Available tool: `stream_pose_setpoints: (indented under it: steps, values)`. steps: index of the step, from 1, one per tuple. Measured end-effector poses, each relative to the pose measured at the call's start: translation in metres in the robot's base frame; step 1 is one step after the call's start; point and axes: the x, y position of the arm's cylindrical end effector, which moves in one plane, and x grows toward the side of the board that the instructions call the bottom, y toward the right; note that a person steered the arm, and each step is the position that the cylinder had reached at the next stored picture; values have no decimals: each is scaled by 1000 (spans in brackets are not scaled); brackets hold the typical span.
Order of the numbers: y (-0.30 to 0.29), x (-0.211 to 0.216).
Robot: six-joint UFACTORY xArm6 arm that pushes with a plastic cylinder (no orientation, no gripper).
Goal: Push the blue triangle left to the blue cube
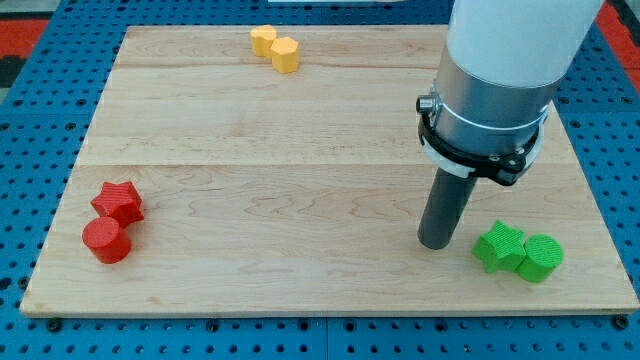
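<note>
No blue triangle and no blue cube show in the camera view; they may be hidden behind the arm or out of frame. My tip (435,243) rests on the wooden board (300,200) at the view's lower right, just left of a green star block (498,246). A green cylinder (541,258) touches the star on its right side. The wide white and grey arm body (495,90) covers the board's upper right part.
A red star (118,202) and a red cylinder (106,240) sit together at the view's lower left. Two yellow blocks (274,47) touch each other at the view's top centre. A blue pegboard (40,60) surrounds the board.
</note>
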Motion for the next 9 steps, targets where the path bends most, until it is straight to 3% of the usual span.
stream_pose_setpoints:
  steps: [2, 3, 7, 9]
  values:
    - [32, -44]
    - [60, -45]
    - [71, -149]
    - [82, -155]
